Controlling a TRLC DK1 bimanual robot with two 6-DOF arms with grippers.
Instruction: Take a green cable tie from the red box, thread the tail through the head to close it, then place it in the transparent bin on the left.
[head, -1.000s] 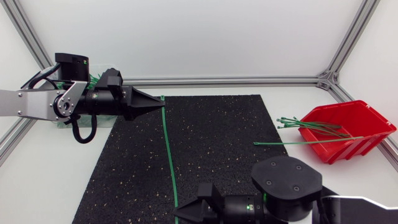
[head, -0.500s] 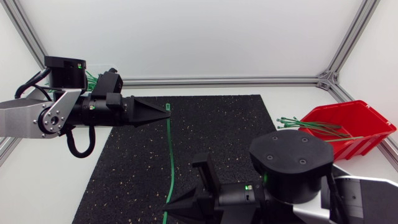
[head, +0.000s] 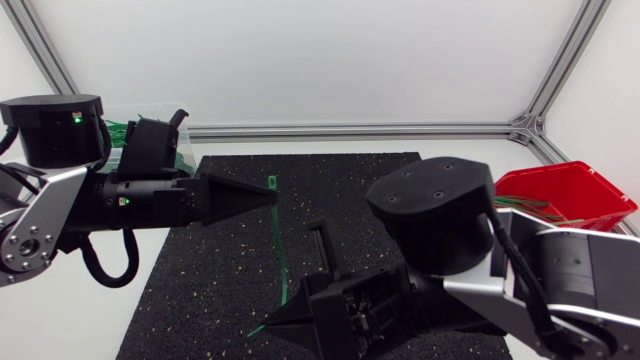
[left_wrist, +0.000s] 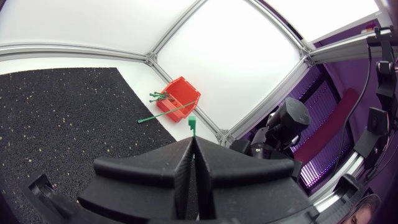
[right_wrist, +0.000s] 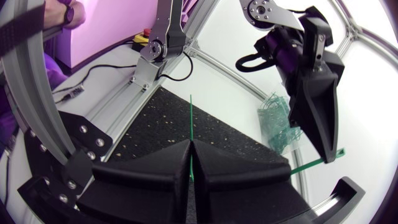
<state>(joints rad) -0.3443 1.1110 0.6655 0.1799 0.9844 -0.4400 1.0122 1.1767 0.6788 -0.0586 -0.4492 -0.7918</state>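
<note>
A green cable tie (head: 279, 240) hangs above the black speckled mat (head: 350, 190).

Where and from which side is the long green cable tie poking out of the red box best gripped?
Probably on the free strap of the long cable tie beyond the red box rim, from the mat side, fingers across it: that stretch looks clear of other ties.

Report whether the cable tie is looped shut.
Open: the cable tie runs unlooped between the left pincer and right pincer, ends apart.
</note>
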